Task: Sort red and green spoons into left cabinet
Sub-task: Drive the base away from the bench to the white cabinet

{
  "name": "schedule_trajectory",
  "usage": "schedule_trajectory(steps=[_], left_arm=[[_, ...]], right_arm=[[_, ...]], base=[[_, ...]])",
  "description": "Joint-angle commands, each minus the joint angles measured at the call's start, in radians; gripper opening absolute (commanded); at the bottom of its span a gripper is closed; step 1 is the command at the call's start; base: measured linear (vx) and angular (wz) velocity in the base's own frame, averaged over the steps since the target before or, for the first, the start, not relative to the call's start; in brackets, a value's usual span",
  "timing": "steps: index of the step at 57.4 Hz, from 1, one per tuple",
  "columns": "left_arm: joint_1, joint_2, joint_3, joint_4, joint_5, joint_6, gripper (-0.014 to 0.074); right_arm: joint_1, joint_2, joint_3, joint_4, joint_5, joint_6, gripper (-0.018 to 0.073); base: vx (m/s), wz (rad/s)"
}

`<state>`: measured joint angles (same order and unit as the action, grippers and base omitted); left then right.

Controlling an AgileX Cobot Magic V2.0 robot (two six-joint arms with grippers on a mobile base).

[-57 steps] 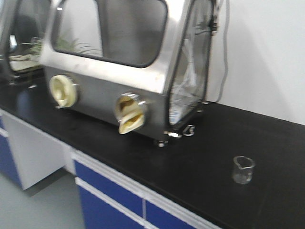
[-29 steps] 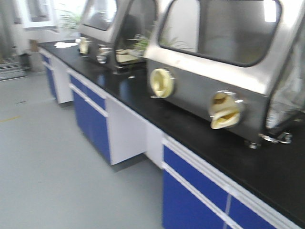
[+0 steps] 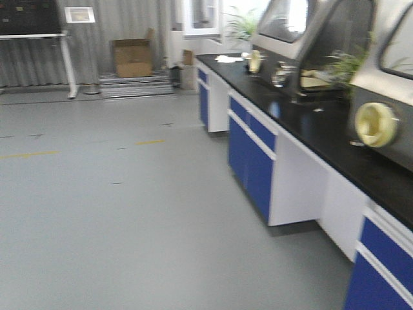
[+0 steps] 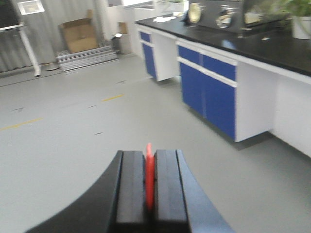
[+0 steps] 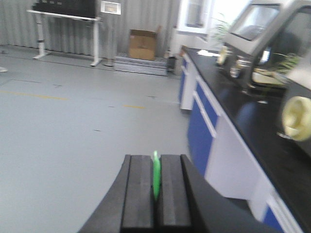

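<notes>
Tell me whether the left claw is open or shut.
Shut: the left claw clamps the red spoon, a thin red strip with no gap either side.

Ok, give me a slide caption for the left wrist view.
Left gripper shut on the red spoon, grey floor ahead, blue-fronted lab counter at right.

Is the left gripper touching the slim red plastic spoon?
Touching. The left wrist view shows the slim red plastic spoon pinched between the left gripper's black fingers.

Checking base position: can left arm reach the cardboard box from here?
Probably not: the cardboard box sits far off across the floor, and the left end effector is shut on the red spoon.
</notes>
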<state>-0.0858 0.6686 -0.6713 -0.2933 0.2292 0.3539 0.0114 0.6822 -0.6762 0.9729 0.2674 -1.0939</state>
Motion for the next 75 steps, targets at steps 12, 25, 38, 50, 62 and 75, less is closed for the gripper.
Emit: schedule_trajectory(steps=[12, 25, 38, 50, 62, 75], left_arm=[[-0.004, -0.002, -0.027, -0.007, -0.077, 0.000, -0.0001], [-0.004, -0.002, -0.027, -0.007, -0.076, 0.000, -0.0001], [-0.004, -0.002, -0.027, -0.007, -0.076, 0.000, -0.0001], [-0.004, -0.002, -0.027, -0.007, -0.076, 0.000, -0.0001], [-0.004, -0.002, -0.027, -0.007, -0.076, 0.000, -0.0001], [-0.004, -0.002, -0.027, -0.007, -0.076, 0.000, -0.0001]], right_arm=[[-0.003, 0.000, -0.030, 0.021, -0.041, -0.004, -0.0003], [-0.003, 0.000, -0.030, 0.021, -0.041, -0.004, -0.0003], [-0.003, 0.000, -0.030, 0.021, -0.041, -0.004, -0.0003], [-0.003, 0.000, -0.030, 0.021, -0.041, -0.004, -0.0003], [-0.003, 0.000, -0.030, 0.021, -0.041, -0.004, -0.0003], [-0.003, 0.000, -0.030, 0.021, -0.041, -0.004, -0.0003]], base=[[0.14, 0.52], [0.20, 0.37], [0.27, 0.19], [0.37, 0.05], [0.47, 0.01], [0.53, 0.09]])
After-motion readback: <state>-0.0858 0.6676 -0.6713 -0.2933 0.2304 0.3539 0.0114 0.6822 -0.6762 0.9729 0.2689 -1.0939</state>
